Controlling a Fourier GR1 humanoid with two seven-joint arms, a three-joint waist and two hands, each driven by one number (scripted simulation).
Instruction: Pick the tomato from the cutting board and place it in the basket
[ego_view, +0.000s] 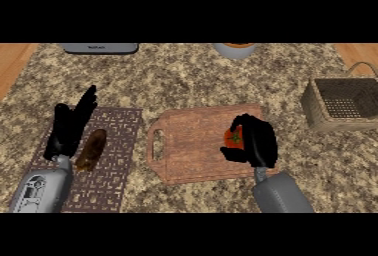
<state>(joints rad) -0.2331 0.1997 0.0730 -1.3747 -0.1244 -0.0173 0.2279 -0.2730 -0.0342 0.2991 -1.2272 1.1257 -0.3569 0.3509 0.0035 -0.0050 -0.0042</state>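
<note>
A red tomato (233, 138) with a green stem sits on the right part of the wooden cutting board (188, 145) in the head view. My right hand (257, 142) is at the tomato, fingers and thumb curled round its right side and hiding part of it. A wicker basket (341, 103) with a handle stands at the far right, apart from the board. My left hand (70, 125) rests open at the left, fingers straight and pointing up, over the edge of a dark mat.
A dark woven mat (111, 150) lies left of the board with a brown oblong item (91, 149) on it. A grey appliance (100, 48) and a grey pot (236, 49) stand along the back edge. Wooden surfaces flank the granite counter.
</note>
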